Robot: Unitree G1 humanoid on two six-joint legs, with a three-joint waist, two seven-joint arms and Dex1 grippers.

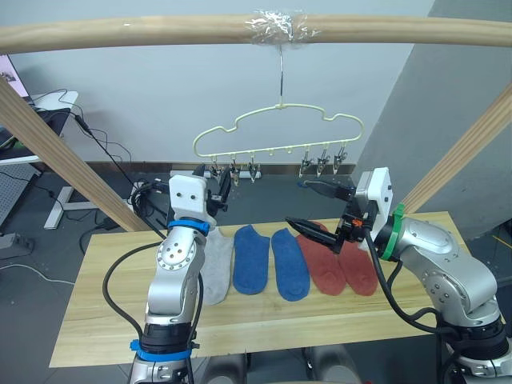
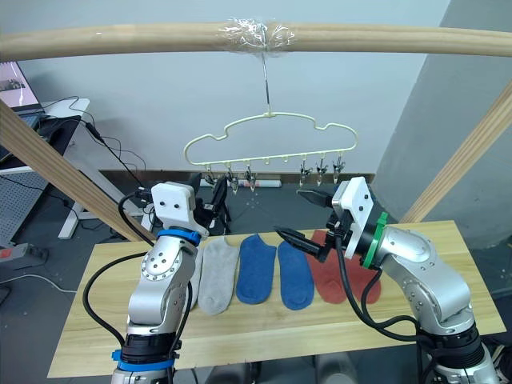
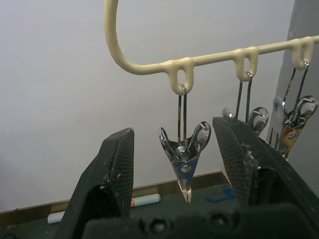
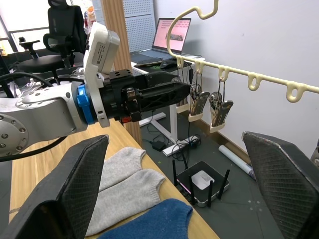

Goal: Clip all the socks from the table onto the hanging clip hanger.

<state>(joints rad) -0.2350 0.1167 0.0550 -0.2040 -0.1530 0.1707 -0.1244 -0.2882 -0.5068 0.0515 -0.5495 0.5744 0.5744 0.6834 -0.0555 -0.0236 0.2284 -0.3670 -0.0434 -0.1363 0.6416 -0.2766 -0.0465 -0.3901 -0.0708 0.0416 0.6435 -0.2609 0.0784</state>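
From where I stand, the left gripper [image 1: 222, 189] is raised at the left end of the thin pale yellow wire clip hanger [image 1: 280, 128], its two black fingers spread apart with nothing between them but the first small grey metal clip [image 3: 183, 158], which hangs in the gap untouched. If it squeezes off-centre, I think the clip will swing aside on its wire loop or the whole hanger will twist on its hook, because nothing steadies it.

Below, the short soft ankle socks lie side by side on the wide light wooden plank table [image 1: 120, 320]: light grey socks [image 2: 216, 272] at the left, two blue socks [image 1: 270, 260] in the middle, two rust red socks [image 1: 340, 268] at the right. None is clipped yet.

The right gripper [image 1: 320, 206] hovers above the red pair, jaws gaping wide and empty. With no sock in it, an opened clip would get nothing; grabbing low, it could pinch both red socks at once.
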